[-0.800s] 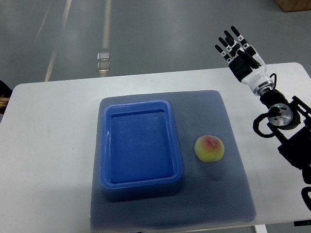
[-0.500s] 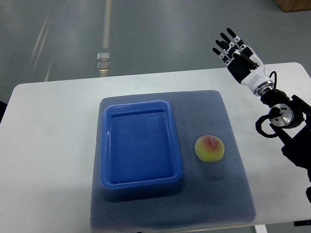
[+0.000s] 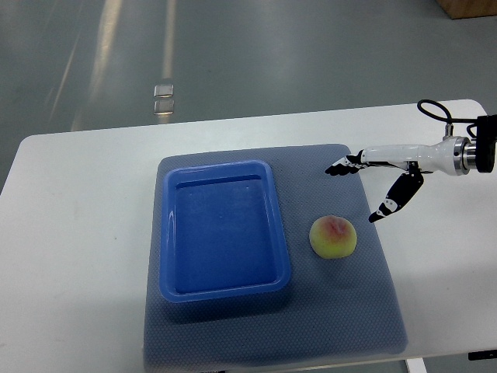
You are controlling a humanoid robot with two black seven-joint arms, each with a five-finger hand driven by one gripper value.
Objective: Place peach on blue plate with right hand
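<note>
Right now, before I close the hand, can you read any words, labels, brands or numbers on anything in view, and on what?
None: no readable text anywhere in the top view.
The peach, blue plate, grey mat and white table carry no print.
The right hand shows black and white segments only, no marking I can read.
The small clear object on the floor is too small to tell.

Grey polished floor [image 3: 272, 54] across the top of the frame, streaked with pale light reflections at upper left. Small clear square object [image 3: 164, 99] lying on it. White rounded table [image 3: 78, 233] below, filling most of the frame. Brown box corner [image 3: 470, 8] at upper right.
</note>
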